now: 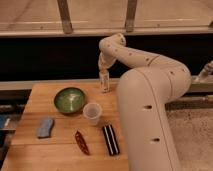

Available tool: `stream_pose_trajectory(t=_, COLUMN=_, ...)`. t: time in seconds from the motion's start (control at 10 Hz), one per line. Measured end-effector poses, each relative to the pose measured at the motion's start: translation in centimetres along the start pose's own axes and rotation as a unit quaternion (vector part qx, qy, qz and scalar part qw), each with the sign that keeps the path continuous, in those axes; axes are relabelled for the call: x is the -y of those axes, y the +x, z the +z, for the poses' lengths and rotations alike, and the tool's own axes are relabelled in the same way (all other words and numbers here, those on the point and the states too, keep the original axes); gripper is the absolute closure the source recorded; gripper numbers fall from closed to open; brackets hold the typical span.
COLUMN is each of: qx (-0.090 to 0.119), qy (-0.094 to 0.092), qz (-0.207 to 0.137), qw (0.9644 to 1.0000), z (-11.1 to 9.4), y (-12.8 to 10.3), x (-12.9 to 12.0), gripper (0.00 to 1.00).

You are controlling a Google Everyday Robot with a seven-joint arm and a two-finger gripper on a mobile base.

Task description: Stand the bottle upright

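The bottle (105,85) is a small whitish shape standing upright at the back edge of the wooden table (30,147), just right of the green bowl. My gripper (104,80) comes down on it from above at the end of the white arm and is shut on the bottle's upper part. The bottle's base is at or just above the tabletop; I cannot tell whether it touches.
A green bowl (69,99) sits at the back left. A translucent cup (92,112) stands in the middle. A black bar with white stripes (110,139) and a red chili (81,142) lie at the front, a blue sponge (45,127) at the left. My white arm body fills the right side.
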Motion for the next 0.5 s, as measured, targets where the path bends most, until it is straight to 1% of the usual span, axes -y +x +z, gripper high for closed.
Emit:
stream_pose_trajectory(t=0.2, qx=0.001, qy=0.001, qz=0.003, qw=1.0, z=-0.15, y=0.32, x=0.14, gripper=1.0)
stream_pose_trajectory(t=0.5, qx=0.004, qy=0.002, qz=0.001, qw=1.0, z=-0.38, y=0.1, x=0.11, gripper=1.0)
